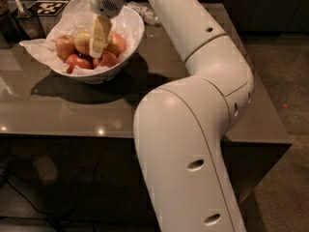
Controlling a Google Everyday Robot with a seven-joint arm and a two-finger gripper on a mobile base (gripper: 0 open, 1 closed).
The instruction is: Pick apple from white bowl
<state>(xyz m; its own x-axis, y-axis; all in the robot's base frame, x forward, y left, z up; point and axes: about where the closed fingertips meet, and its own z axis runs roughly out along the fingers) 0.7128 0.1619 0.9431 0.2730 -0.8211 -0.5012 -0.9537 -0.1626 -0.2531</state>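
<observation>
The white bowl (133, 30), lined with crumpled white paper, stands on the dark table at the upper left. It holds several apples. The large yellow-gold apple (82, 40) lies near the middle, with smaller red apples (79, 62) around it. My gripper (98, 50) reaches down from above into the bowl. Its tip is right beside the yellow-gold apple's right side, among the apples. It partly hides that apple and a red one (117, 43) behind it.
The grey table (72, 110) has its front edge near the middle of the view and its right edge by my arm. A clear plastic bottle (148, 15) lies behind the bowl. A black-and-white marker tag (46, 7) and a dark holder (21, 21) are at the far left.
</observation>
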